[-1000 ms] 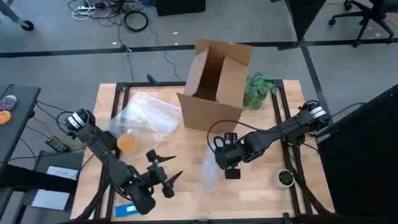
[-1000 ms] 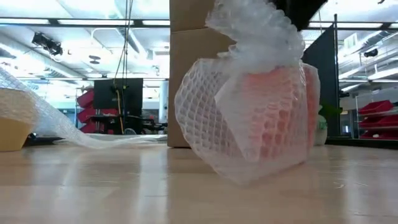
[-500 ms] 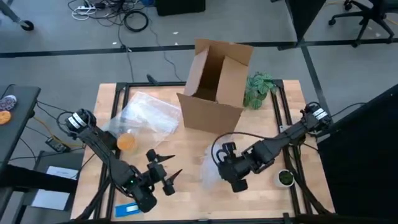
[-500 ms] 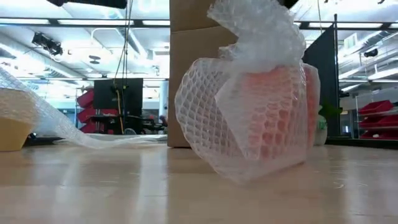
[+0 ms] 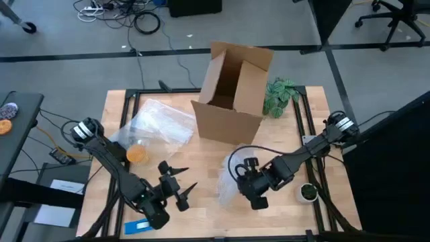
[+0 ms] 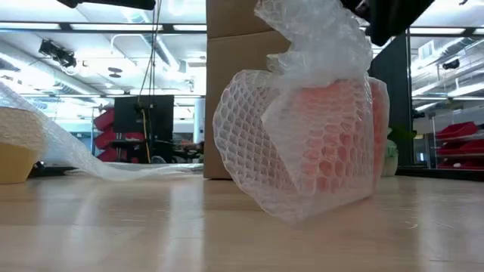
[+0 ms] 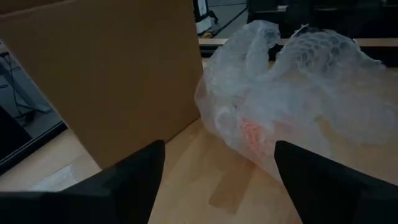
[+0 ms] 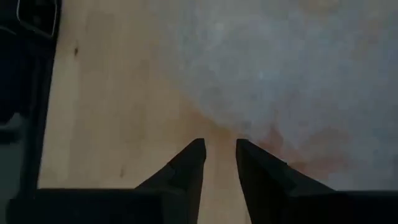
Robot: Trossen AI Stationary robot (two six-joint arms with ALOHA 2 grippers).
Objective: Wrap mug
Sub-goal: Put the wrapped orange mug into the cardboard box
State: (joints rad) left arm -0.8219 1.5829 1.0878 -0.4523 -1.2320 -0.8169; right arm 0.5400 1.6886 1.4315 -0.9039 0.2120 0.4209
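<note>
The light wooden table point(image 5: 201, 215) carries a tall open brown cardboard box point(image 5: 232, 91) toward its far edge. Near the front sits the small orange mug point(image 6: 329, 140), bundled in clear bubble wrap point(image 6: 295, 143). My right gripper point(image 5: 257, 195) hovers just beside the bundle, fingers nearly together, holding nothing. My left gripper point(image 5: 180, 191) waits spread apart, pointing at it.

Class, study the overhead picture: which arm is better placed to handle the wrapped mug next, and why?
Probably the right. The right gripper hovers right beside the bubble-wrapped mug, jaws nearly closed and empty. The left gripper waits open, farther off across bare table.
</note>
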